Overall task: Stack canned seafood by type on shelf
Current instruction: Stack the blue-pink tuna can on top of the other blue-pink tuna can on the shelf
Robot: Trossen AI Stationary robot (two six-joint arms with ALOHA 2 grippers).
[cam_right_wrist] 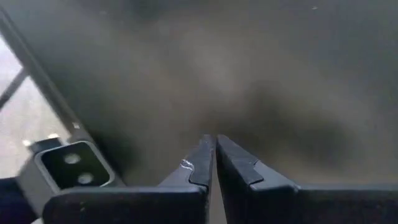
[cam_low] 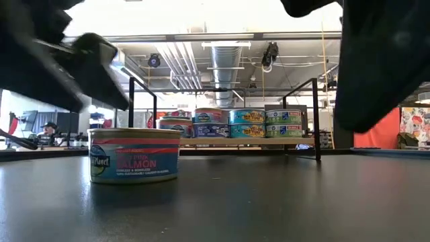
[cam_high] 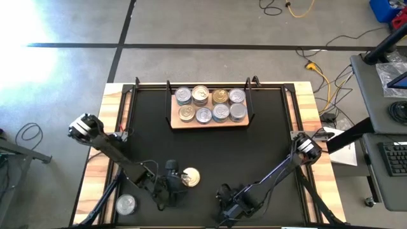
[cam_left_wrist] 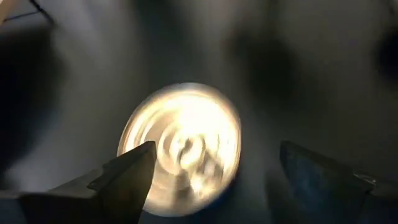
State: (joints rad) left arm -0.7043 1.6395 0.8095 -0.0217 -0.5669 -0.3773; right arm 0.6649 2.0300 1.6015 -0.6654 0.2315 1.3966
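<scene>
left hand [cam_left_wrist: 211, 171] spread above gold-lid tin [cam_high: 190, 177]; right hand [cam_right_wrist: 214, 163] pressed together, idle; silver tin [cam_high: 125, 204] at black counter [cam_high: 210, 149] corner; shelf [cam_high: 210, 122] full.

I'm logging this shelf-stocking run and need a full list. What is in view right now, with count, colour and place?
Tins on the shelf: eight lids seen from above, five silver and three gold, in two rows; the low view shows stacked layers with coloured labels.
Salmon tin: one, pale gold lid, blue and red label, on the black table near the front, under the left gripper.
Loose tin: one, silver lid, front left edge of the table.
Shelf: one, light wood board with black wire posts, at the back of the table.
Table: one, black top, wooden edges.
Left gripper: open, over the salmon tin.
Right gripper: shut, empty, low at the front right of the table.
</scene>
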